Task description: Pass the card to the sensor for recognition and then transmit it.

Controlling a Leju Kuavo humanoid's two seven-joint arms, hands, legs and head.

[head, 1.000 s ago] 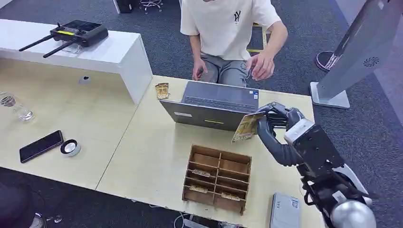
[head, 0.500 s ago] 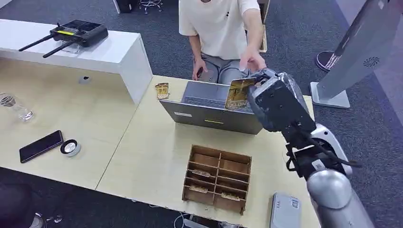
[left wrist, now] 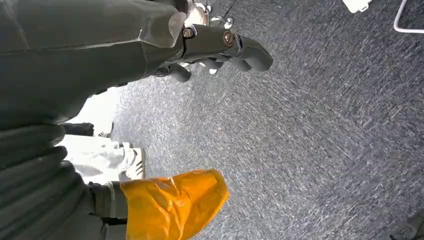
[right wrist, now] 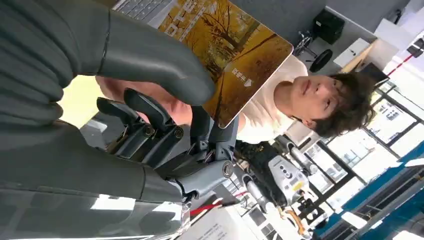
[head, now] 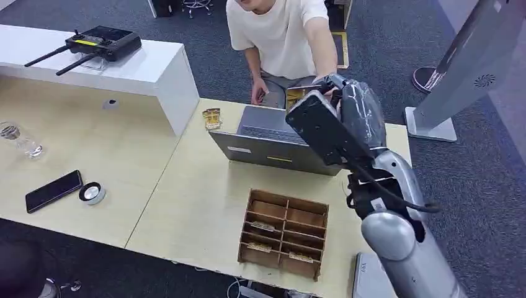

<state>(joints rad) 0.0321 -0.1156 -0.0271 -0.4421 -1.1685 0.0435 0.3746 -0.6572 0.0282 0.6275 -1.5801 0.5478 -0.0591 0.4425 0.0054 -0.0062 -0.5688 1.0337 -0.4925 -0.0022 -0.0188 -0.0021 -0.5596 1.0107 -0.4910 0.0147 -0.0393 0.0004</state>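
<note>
My right hand [head: 335,121] is raised over the far edge of the laptop [head: 267,141] and pinches a yellow-orange card [head: 298,95] printed with autumn trees. In the right wrist view the card [right wrist: 227,47] sits between my thumb [right wrist: 150,60] and the dark fingers [right wrist: 150,125]. A seated person across the table stretches an arm [head: 322,43] toward the card; that person's hand is right behind my fingers. The grey card sensor [head: 369,280] lies at the table's near right edge. My left hand [left wrist: 220,45] hangs over carpet with nothing in it.
A wooden divided box [head: 284,233] with cards in its slots stands near the table's front. A second card [head: 211,118] stands left of the laptop. Phone [head: 53,190], tape roll [head: 92,193], glass [head: 18,140] and a remote controller [head: 102,42] lie at left. A grey stand [head: 462,74] is at right.
My right arm has swung up and away from me, carrying the card from above the wooden box to beyond the laptop. The person's arm has reached out to meet it.
</note>
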